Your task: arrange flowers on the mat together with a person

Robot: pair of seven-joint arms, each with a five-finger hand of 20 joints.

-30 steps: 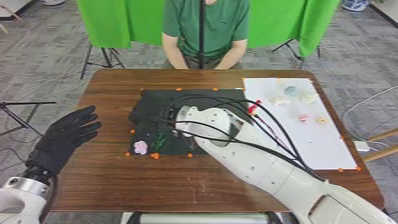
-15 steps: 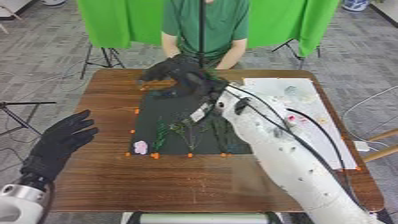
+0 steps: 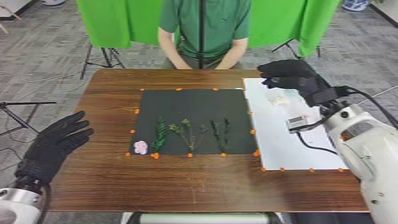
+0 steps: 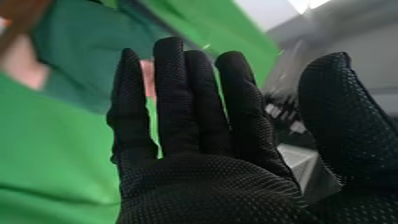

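The right hand is over the far end of a white sheet, its arm coming in from the near right across that sheet. In the right wrist view this hand is open, its gloved fingers upright and straight, the thumb spread apart from them, with nothing in its grasp. Just nearer than the hand, on the sheet, are some pale shapes, too blurred to name.

To the left of the sheet, a black mat lies flat on the brown wooden worktop. Its plants are in a row along the near half. From left to right: a pink flower at the near left corner, a leafy green sprig beside it, a branching sprig with small pale heads near the middle, then slim dark stems farther right. Bits of orange tape dot the edges of mat and sheet.

Left of the mat, well apart from it, the left hand is open, fingers extended and slightly spread, holding nothing.
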